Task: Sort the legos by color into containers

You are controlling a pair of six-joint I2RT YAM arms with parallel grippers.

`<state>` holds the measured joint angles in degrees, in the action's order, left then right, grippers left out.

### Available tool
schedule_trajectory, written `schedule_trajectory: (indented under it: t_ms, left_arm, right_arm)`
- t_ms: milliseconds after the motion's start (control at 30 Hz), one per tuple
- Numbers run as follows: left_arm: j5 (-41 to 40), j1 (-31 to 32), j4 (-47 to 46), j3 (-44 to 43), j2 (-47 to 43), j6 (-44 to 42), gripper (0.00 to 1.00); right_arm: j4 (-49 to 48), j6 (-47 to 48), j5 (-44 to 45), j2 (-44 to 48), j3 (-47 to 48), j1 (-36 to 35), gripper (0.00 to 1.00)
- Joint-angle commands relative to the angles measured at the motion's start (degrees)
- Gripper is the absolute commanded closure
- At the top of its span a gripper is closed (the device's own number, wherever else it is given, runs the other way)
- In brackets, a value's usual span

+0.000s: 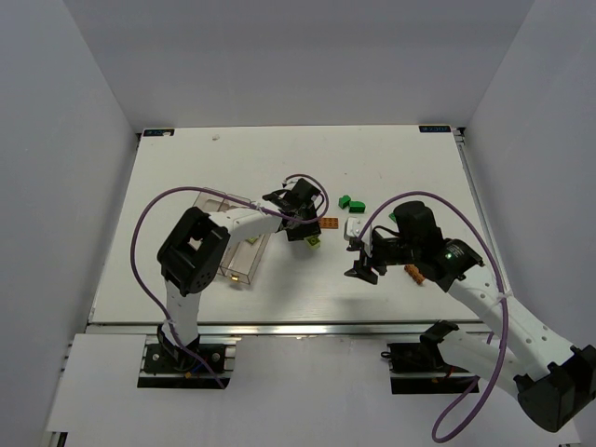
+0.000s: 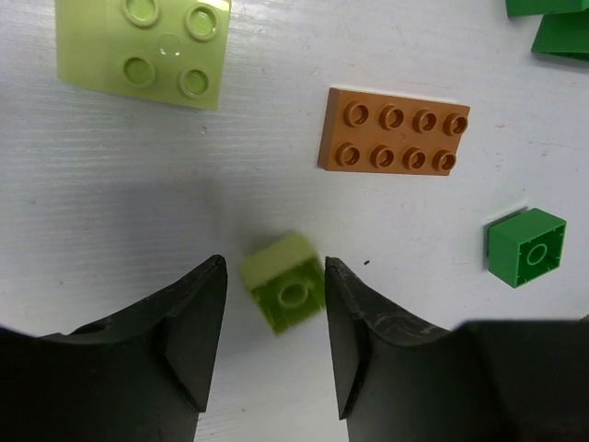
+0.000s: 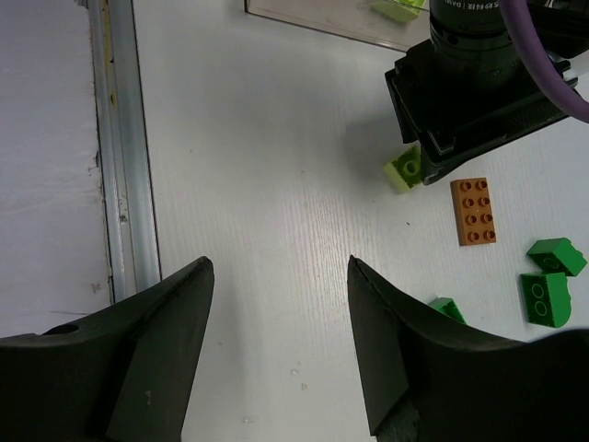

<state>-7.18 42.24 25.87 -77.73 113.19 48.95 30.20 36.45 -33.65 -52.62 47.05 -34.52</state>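
**A:** Lime is what we have between the fingers. The small lime brick [image 2: 283, 293] sits on the table [image 2: 110, 184] inside the left gripper [image 2: 274, 265], with a round hollow facing the wrist camera.

**B:** And the jaws? We read them as spread, not pinching. One finger is right at the brick's edge, and the other stands off with a sliver of white table showing.

**A:** Agreed. We find no real long axis here. The brick looks about square, and it lies a little askew to the line between the fingers.

**B:** So we judge that closing may twist it before it seats. Worth watching.

**A:** Around it we have the orange brick [image 2: 394, 132] beyond the fingertips, the big lime plate [image 2: 147, 46] off to one side and a green brick [image 2: 526, 247] off to the other. All are apart from the jaws.

**B:** From above, the containers [image 1: 253, 251] lie to the left of the left gripper, right alongside its own arm.

**A:** And the right gripper [image 3: 281, 267]? It's spread wide over white table with nothing between its fingers. It's near the lime brick, but on the side away from the bins.

**B:** Then we call this the left arm's piece, since it is nearer both brick and bins. We reckon the step is to close on the brick, then carry it leftward.
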Motion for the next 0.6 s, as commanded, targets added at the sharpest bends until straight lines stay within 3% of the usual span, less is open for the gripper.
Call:
schedule_trajectory:
  t_ms: [0,267,433,567]
  left_arm:
    - [1.3,0.3,-1.0,0.1,0.4,-0.7,0.44]
    - [1.3,0.3,-0.6,0.3,-0.7,-1.5,0.52]
    - [1.4,0.3,0.7,-0.1,-1.1,-2.0,0.38]
    - [1.5,0.3,2.8,-0.8,-1.0,-3.0,0.33]
  right_arm:
    - [-0.3,0.4,-1.2,1.0,0.1,0.2,0.34]
    - [-0.2,0.5,-1.3,1.0,0.2,0.1,0.34]
    - [-0.2,0.5,-1.4,1.0,0.2,0.1,0.34]
    - [-0.2,0.5,-1.4,1.0,0.2,0.1,0.34]
